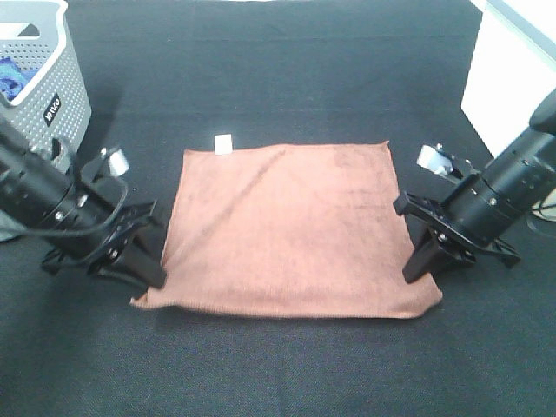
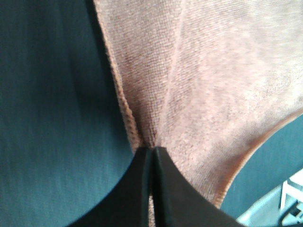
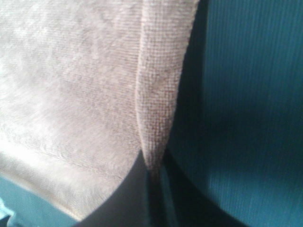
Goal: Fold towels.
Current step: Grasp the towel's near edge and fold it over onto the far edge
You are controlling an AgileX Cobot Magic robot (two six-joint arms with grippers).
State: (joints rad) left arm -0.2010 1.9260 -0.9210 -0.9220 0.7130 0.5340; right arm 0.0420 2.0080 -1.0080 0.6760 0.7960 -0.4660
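Note:
A terracotta towel (image 1: 287,226) lies spread flat on the black table, its small white tag (image 1: 223,143) at the far edge. My left gripper (image 1: 152,269) is shut on the towel's near left corner; in the left wrist view the black jaws (image 2: 152,161) pinch a fold of the cloth (image 2: 203,85). My right gripper (image 1: 417,265) is shut on the near right corner; in the right wrist view the jaws (image 3: 152,168) pinch a raised ridge of the cloth (image 3: 71,80). Both corners sit low, near the table.
A grey perforated basket (image 1: 43,78) stands at the far left with something blue inside (image 1: 13,82). A white box (image 1: 512,78) stands at the far right. The black table covering (image 1: 287,69) stretches beyond the towel.

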